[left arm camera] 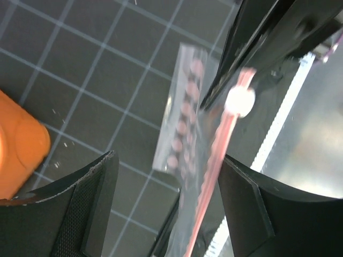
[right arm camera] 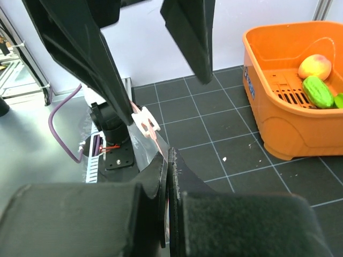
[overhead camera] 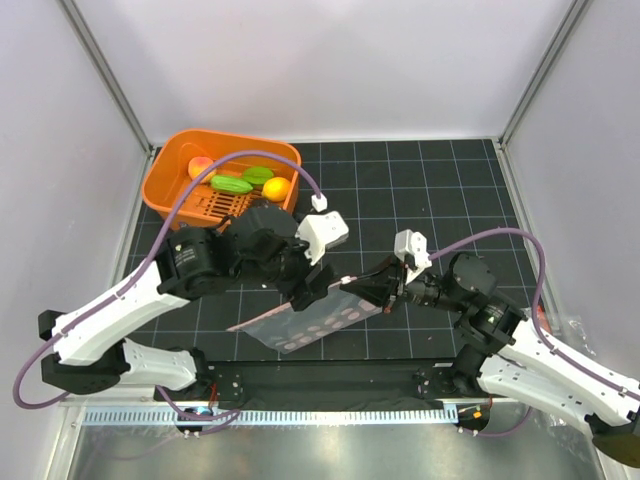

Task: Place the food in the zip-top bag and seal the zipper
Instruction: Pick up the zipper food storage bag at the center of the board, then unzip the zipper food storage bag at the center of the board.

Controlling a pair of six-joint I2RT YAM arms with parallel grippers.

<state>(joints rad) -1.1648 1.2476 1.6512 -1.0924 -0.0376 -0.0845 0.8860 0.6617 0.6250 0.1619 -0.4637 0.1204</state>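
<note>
zip-top bag (overhead camera: 305, 325): thin clear plastic film, glossy, crinkled, with pale pink printed spots that look flat and matt.
zipper (left arm camera: 217, 160): pink-red plastic strip, half translucent, smooth.
food (overhead camera: 232, 184): hard plastic, smooth, light sheen.
basket (overhead camera: 168, 185): orange moulded plastic, smooth walls, soft gloss, slotted floor.
mat (overhead camera: 430, 190): black, matt, thin pale grid lines, a few pale specks.
left gripper (left arm camera: 167, 158): pads (left arm camera: 94, 206) matt black, fine woven-looking grain.
right gripper (right arm camera: 168, 155): matt black, edges slightly rough.
arm shells (overhead camera: 105, 312): white plastic, smooth, semi-gloss.
near-edge sheet (overhead camera: 350, 455): grey metal, brushed, dull shine.
</note>
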